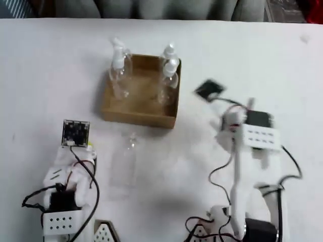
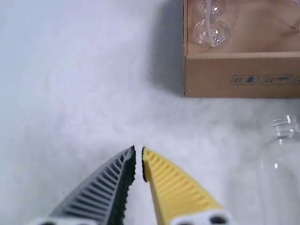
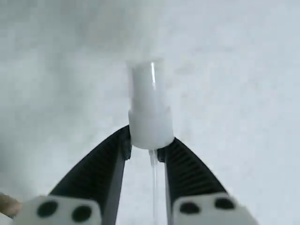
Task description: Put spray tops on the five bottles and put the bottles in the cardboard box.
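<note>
1. Step in hand, as I read it: capping the last loose bottle. The right gripper [image 3: 146, 140] is clamped snug on a white spray top [image 3: 150, 108], pinching it around the collar, with the thin dip tube [image 3: 153, 180] hanging down between the jaws.
2. The left gripper [image 2: 138, 152] has nothing in it. Its grey and yellow jaws are pretty much closed, with just a sliver of a gap at the tips, and it points over bare table [image 2: 70, 84] toward the cardboard box [image 2: 241, 75].
3. The bare bottle [image 1: 126, 164] sits on the table just in front of the box, between the two arms, with its open neck [image 2: 286, 124] on the box side. It's clear plastic, so I honestly can't tell if it's standing or lying down.
4. The box already holds at least three capped bottles [image 1: 170, 70]. There may be a fourth, but they overlap too much to count.
5. Next move, my guess: the left arm needs to open up and steady the bottle. The right arm then has to thread that floppy tube into the neck, which is the fiddly bit, and seat the top. After that the bottle goes in the box.
</note>
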You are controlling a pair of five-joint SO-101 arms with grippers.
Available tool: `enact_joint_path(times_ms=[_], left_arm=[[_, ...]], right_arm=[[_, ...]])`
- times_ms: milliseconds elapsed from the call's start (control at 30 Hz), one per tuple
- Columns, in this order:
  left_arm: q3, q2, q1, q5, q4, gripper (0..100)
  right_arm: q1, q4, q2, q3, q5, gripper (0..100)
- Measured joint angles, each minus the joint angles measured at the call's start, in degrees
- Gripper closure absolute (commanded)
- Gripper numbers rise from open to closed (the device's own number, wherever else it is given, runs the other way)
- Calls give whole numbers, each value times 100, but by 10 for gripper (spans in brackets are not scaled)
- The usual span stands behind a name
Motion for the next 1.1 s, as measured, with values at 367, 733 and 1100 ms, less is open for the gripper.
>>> enact_joint_path(times_ms=[367, 733, 1100], left_arm=[[0, 0, 0, 0, 0, 979], [0, 0, 0, 0, 0, 979], [0, 0, 0, 0, 0, 979]], right_arm=[[2233, -923, -97, 765, -185, 977], [2470, -2462, -97, 2154, -185, 817], [2470, -2505, -149, 2171, -185, 780]])
